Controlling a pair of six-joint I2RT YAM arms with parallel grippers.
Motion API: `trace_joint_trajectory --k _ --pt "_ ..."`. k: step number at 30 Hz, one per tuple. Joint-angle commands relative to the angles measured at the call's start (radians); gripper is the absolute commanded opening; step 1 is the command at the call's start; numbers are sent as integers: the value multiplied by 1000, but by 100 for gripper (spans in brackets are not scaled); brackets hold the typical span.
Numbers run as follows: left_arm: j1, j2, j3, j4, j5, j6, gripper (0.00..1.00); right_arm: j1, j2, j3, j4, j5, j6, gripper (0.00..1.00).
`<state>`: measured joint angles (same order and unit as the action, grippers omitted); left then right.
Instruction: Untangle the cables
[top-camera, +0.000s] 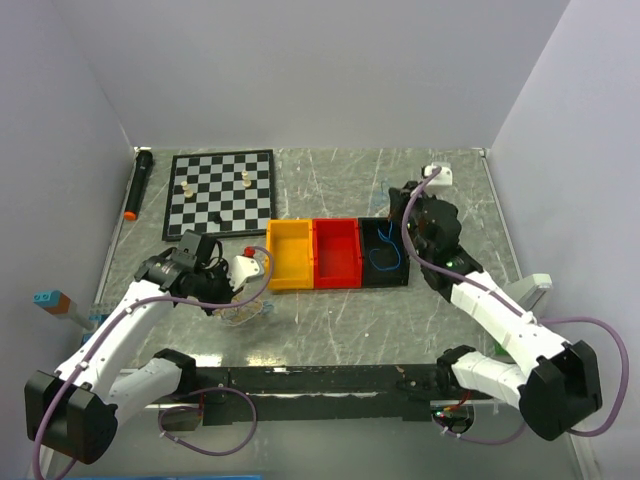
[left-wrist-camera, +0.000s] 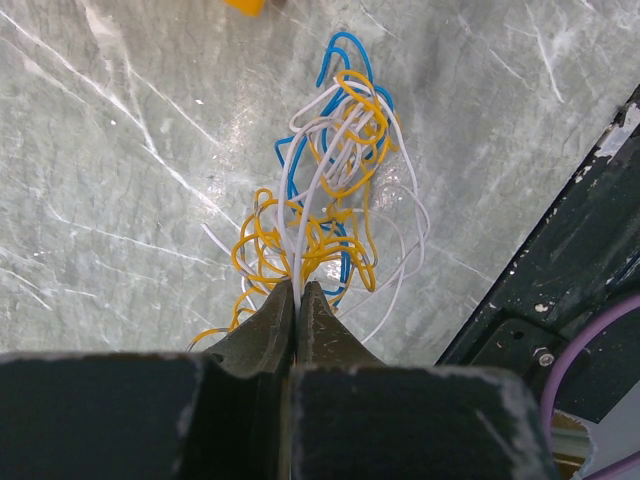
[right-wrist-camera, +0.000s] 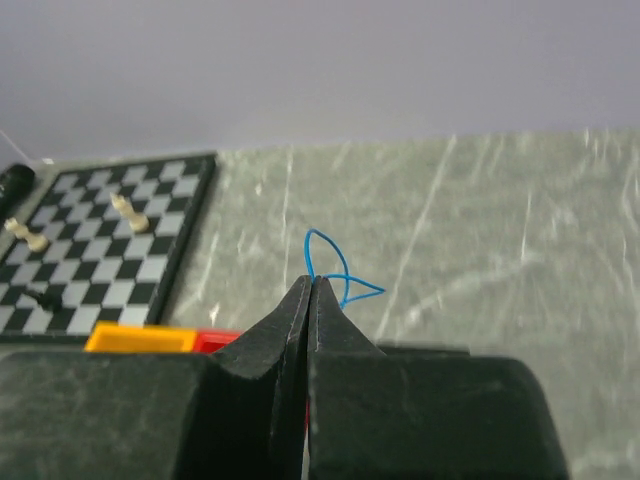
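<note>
A tangle of thin yellow, white and blue cables (left-wrist-camera: 330, 200) lies on the grey table; in the top view the tangle (top-camera: 245, 313) is in front of the yellow bin. My left gripper (left-wrist-camera: 300, 287) is shut on a white cable at the near edge of the tangle, and it shows in the top view (top-camera: 238, 295). My right gripper (right-wrist-camera: 312, 280) is shut on a separate blue cable (right-wrist-camera: 325, 250), whose loops stick out past the tips. In the top view my right gripper (top-camera: 398, 208) is over the far end of the black bin, and the blue cable (top-camera: 383, 258) hangs into it.
Yellow (top-camera: 288, 255), red (top-camera: 337, 252) and black (top-camera: 392, 278) bins stand in a row mid-table. A chessboard (top-camera: 220, 190) with a few pieces lies at the back left, a black orange-tipped marker (top-camera: 138, 185) beside it. A black rail (top-camera: 320, 380) runs along the front.
</note>
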<state>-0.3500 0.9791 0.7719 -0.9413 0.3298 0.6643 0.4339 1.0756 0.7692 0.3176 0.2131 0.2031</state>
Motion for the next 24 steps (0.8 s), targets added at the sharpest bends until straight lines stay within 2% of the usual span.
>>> trace_joint_trajectory --k 1,4,8,18,20,24 --pt "2 6 21 7 35 -19 1 34 -71 -48 -124 95 94 0" --pt "2 16 32 6 46 -20 1 60 -71 -53 -224 181 133 0" --pt "2 24 38 4 51 -25 1 60 -26 -45 -275 207 157 0" --pt "2 9 44 -4 54 -26 1 58 244 130 -442 220 248 0" --pt "2 1 44 -4 67 -28 2 58 262 157 -449 216 252 11" --pt "2 0 55 -11 113 -20 2 58 213 162 -425 163 248 62"
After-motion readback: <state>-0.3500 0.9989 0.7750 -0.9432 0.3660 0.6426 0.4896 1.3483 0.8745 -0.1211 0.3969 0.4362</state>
